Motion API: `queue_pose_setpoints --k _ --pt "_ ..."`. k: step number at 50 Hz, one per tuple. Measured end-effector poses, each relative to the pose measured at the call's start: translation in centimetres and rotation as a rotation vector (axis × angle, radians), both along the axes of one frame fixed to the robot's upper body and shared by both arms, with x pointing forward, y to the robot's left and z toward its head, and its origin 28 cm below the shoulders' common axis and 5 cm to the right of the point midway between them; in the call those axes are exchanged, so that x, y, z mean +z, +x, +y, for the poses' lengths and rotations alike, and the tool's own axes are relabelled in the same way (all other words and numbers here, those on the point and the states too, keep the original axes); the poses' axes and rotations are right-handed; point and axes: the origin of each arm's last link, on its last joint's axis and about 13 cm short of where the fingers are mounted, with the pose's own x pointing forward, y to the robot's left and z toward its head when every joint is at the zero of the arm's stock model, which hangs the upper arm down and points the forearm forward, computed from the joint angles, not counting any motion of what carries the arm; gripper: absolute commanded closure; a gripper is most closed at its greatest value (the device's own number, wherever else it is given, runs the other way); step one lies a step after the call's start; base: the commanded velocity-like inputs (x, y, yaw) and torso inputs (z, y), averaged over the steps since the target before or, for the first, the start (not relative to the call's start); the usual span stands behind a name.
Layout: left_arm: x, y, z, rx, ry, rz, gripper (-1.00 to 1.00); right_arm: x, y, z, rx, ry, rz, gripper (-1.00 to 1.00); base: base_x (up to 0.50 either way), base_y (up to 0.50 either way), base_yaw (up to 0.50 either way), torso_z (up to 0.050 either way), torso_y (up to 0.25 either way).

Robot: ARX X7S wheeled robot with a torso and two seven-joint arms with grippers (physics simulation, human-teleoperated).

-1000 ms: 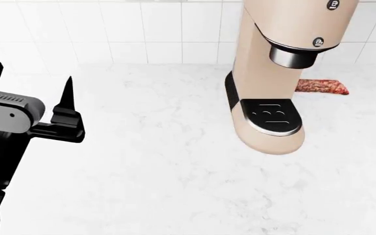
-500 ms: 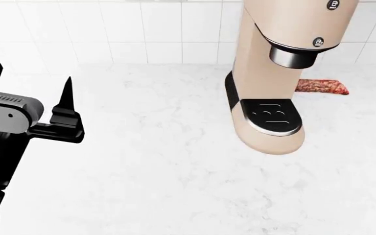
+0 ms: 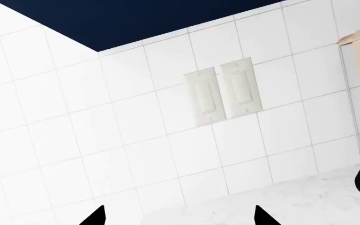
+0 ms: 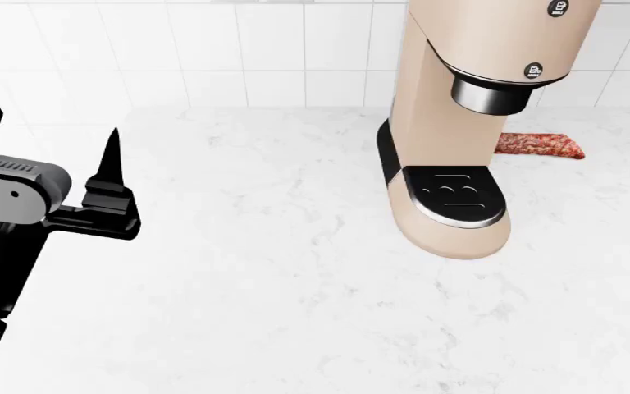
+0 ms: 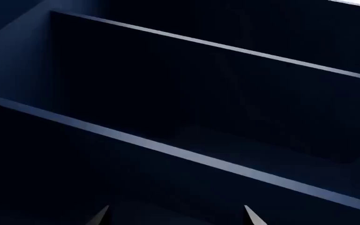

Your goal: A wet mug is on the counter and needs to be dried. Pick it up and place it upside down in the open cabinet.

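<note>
1. Zero sign of the mug in any view; where it sits can't be told from these frames
2. Left gripper (image 4: 47, 139) hovers over the counter (image 4: 260, 271) at its left side, prongs spread wide, nothing btwn them; its wrist cam shows both tips apart too, facing the tiled wall (image 3: 105, 140) w/ a double switch plate (image 3: 224, 96)
3. Right gripper (image 5: 175, 214) out of the head view; wrist cam shows two tips set apart, nothing held, pointed at dark navy cabinet shelves (image 5: 186, 159)
4. Handling, as a guess: small ceramic mug = stiff, light, breakable, prob slick when wet. Pinch across the rim wall or body, not the loop handle, so it can be flipped
5. Coffee machine (image 4: 458, 131) hides the counter behind it; a reddish-brown item (image 4: 541, 145) pokes out there, too cut off to ID
</note>
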Motion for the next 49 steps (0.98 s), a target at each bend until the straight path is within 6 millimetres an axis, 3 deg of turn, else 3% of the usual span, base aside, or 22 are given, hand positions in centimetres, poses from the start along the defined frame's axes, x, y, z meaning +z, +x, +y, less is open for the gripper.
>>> queue_pose_setpoints --k 36,49 --pt "-0.2 0.0 0.1 0.002 -0.005 0.003 -1.0 -3.6 -3.6 0.7 0.045 -0.069 -0.022 -1.0 0.0 0.0 0.0 0.0 0.0" --pt "-0.3 0.0 0.2 0.003 -0.006 0.004 -1.0 -5.0 -5.0 1.2 0.244 -0.075 0.032 -1.0 0.0 0.0 0.0 0.0 0.0"
